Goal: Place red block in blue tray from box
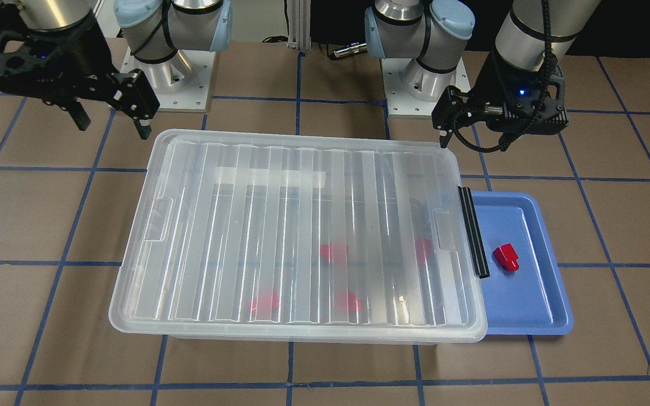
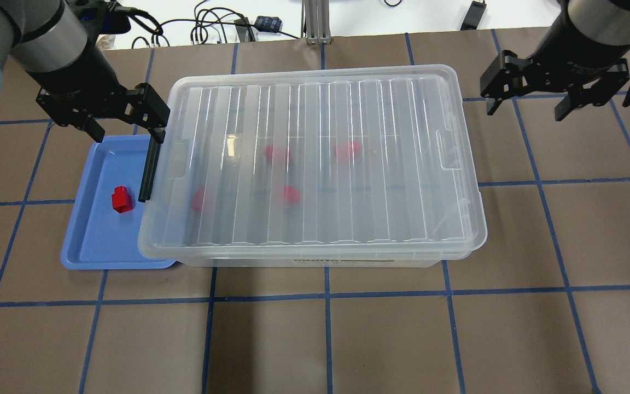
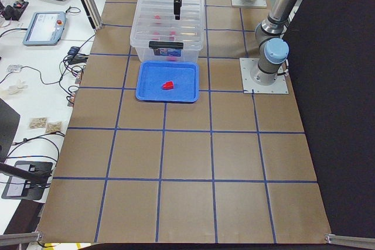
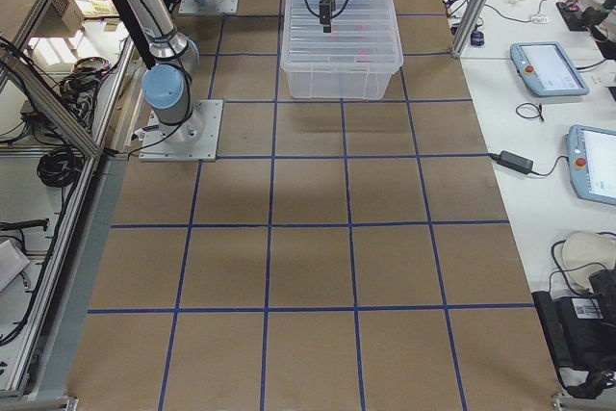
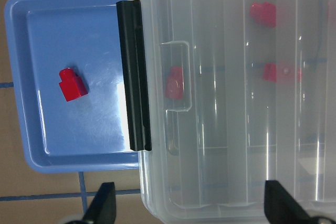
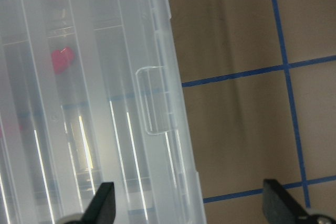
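Observation:
A red block [image 1: 506,257] lies in the blue tray [image 1: 528,304], also in the overhead view [image 2: 121,198] and the left wrist view [image 5: 71,84]. The clear box [image 2: 320,164] stands beside the tray with its ribbed lid shut, its black bar [image 2: 148,169] overhanging the tray's edge. Several more red blocks [image 2: 278,152] show blurred through the lid. My left gripper [image 2: 123,117] is open and empty, hovering above the tray's far end by the box corner. My right gripper [image 2: 527,109] is open and empty, above the table beyond the box's other short end.
The two arm bases [image 1: 167,73] [image 1: 421,79] stand behind the box. Brown table with blue tape grid [image 2: 326,339] extends in front of the box. A side table with tablets and cables [image 3: 44,27] runs along the edge opposite the arm bases.

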Controlling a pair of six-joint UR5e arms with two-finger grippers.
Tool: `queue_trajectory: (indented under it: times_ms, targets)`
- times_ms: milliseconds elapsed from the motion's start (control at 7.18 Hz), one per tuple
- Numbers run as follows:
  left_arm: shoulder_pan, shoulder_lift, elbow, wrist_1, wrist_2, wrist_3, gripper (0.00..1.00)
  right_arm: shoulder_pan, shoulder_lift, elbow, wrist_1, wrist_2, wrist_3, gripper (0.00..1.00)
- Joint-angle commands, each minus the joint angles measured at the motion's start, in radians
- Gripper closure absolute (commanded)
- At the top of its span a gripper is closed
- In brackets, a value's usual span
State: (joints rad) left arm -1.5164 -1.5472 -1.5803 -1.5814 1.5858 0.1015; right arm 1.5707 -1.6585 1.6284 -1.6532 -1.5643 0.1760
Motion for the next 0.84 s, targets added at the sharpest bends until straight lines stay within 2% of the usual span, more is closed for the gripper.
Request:
queue_trajectory:
  times_ms: [0,696]
  targets:
    - [-0.001,-0.002,0.000,0.000,0.002,-0.006,0.00,0.075,0.016,-0.002,0.015,-0.013,0.054,0.00]
    - [-0.001,-0.005,0.000,0.004,0.000,-0.006,0.00,0.074,0.020,-0.030,0.029,-0.013,0.051,0.00]
